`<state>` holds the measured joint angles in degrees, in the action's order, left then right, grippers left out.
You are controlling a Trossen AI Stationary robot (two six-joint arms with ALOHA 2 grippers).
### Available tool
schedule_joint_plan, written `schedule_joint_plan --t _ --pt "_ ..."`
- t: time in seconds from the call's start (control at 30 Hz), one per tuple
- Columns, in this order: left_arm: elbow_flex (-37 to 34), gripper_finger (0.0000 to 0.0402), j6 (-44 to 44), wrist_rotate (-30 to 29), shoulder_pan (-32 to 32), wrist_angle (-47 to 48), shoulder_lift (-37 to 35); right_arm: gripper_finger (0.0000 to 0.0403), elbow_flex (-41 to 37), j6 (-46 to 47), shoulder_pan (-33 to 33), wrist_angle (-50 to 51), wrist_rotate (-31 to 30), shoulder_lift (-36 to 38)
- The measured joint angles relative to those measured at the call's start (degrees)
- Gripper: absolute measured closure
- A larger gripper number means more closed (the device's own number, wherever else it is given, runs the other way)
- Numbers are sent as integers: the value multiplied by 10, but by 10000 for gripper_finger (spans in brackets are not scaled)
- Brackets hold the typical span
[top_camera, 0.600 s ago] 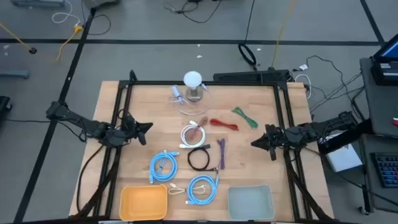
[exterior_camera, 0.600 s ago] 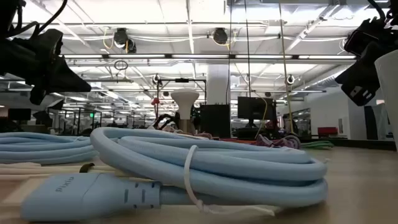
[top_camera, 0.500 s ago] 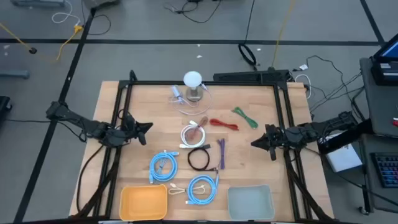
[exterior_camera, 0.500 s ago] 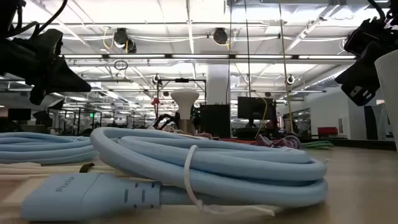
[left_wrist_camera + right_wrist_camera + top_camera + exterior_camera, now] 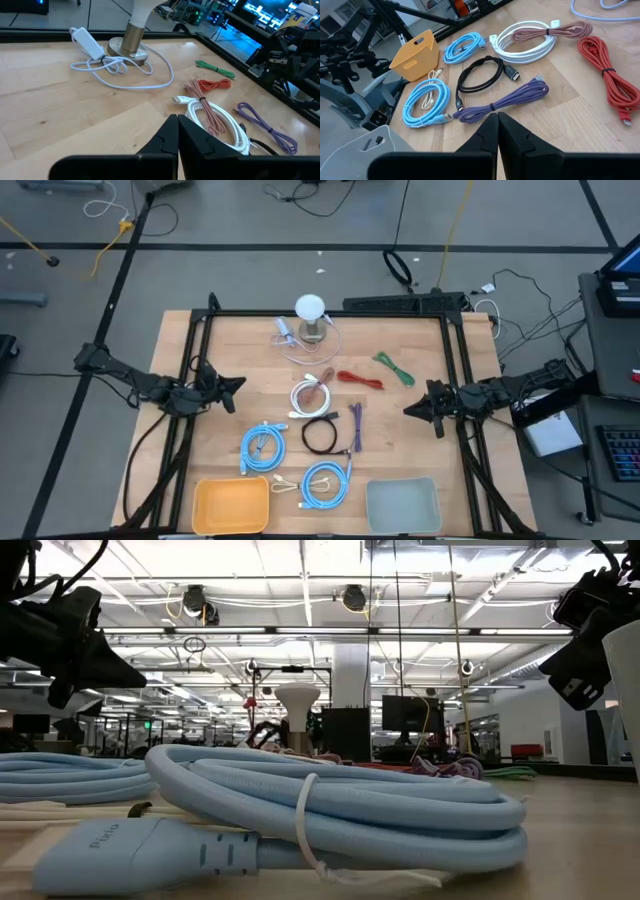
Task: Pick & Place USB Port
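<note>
Left gripper point(image 5: 238, 385): clenched, empty, above the table's left edge.
Right gripper point(image 5: 408, 409): clenched, empty, at right edge.
Cables: light-blue coils point(image 5: 263, 446) lower centre, tied; white-and-pink coil point(image 5: 312, 394), black loop point(image 5: 320, 434), purple cable point(image 5: 356, 426) mid-frame.
Orange bin point(image 5: 232, 506): bottom left.

Only one piece of lettering shows: small raised letters on the flat plug point(image 5: 130, 852) of the light blue cable point(image 5: 340, 805) coiled nearest the low camera. They are too faint to read with certainty. Nothing else on the table carries legible text, numbers or signs.
</note>
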<state>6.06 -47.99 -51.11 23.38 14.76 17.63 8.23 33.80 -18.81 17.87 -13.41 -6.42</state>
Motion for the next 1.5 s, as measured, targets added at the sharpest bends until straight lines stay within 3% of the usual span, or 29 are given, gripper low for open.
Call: schedule_joint_plan --t 1.03,1.13,1.4,1.5 --pt "0 398 0 0 0 0 0 403 0 5 0 -9 -6 0" --pt "0 398 0 0 0 0 0 403 -1 69 0 -70 -56 -10" --pt "0 398 0 0 0 0 0 403 -3 174 0 -301 -63 -38" --pt "0 398 0 0 0 0 0 403 -3 232 0 -384 -111 -49"
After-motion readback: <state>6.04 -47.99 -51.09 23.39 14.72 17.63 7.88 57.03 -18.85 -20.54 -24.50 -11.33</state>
